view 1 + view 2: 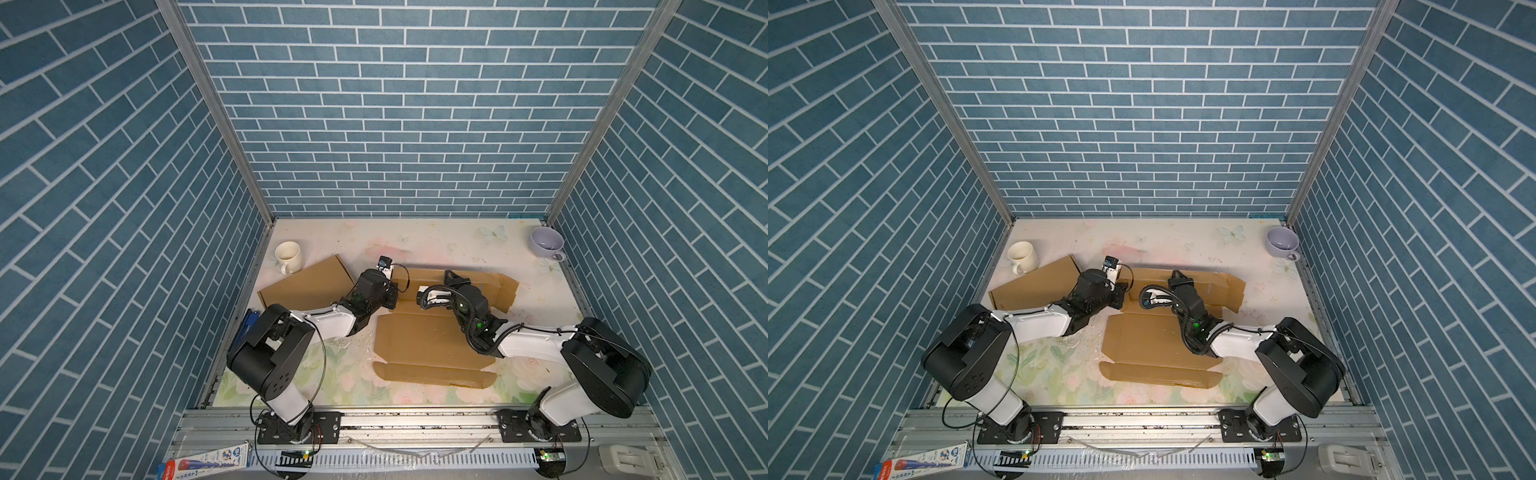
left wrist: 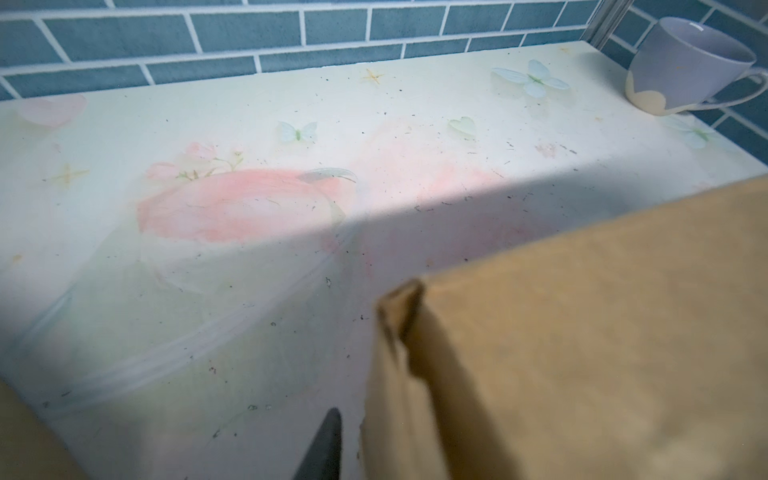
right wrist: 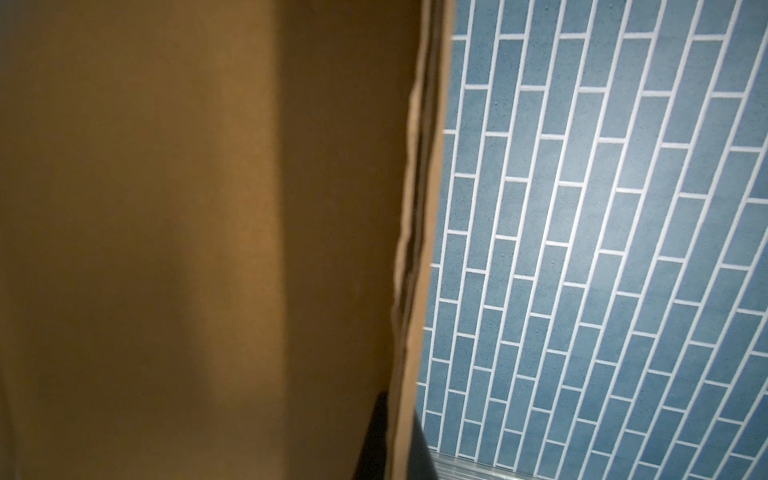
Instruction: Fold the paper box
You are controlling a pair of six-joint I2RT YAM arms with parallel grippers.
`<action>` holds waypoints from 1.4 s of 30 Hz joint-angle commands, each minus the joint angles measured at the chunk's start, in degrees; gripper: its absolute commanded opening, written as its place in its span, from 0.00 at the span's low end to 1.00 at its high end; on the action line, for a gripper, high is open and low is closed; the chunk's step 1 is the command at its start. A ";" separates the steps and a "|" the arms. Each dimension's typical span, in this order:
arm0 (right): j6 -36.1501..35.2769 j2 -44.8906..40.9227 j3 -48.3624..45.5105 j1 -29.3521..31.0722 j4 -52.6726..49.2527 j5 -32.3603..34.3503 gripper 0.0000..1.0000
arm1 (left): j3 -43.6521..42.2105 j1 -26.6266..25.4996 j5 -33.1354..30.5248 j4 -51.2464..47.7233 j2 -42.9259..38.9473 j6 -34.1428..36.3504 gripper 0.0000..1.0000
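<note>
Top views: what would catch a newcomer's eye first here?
The flat brown cardboard box sprawls in the middle of the table, the right gripper pinching its far edge. A white mug stands far left, a lavender cup in the far right corner.

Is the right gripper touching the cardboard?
Touching. In the right wrist view the right gripper pinches the cardboard edge, one black finger each side.
</note>
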 commanded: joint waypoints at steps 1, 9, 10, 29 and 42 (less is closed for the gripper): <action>6.83 -3.15 2.37 0.36 -6.56 -2.41 0.13 | -0.76 -0.26 -11.38 0.11 0.88 0.49 0.08; 39.94 -16.22 11.53 -4.27 -44.27 -21.04 0.58 | -2.12 -1.81 -20.80 1.71 2.87 0.22 0.00; 45.36 -17.93 13.21 -5.94 -49.06 -25.05 0.58 | -2.12 -2.13 -21.97 2.87 2.59 0.32 0.00; 94.91 -8.48 38.95 -38.36 -86.67 -57.55 0.63 | -9.91 -3.86 -24.75 16.16 2.65 6.12 0.00; 103.65 -5.37 41.61 -30.97 -90.57 -47.77 0.55 | -7.73 -3.87 -24.23 12.46 3.22 5.45 0.00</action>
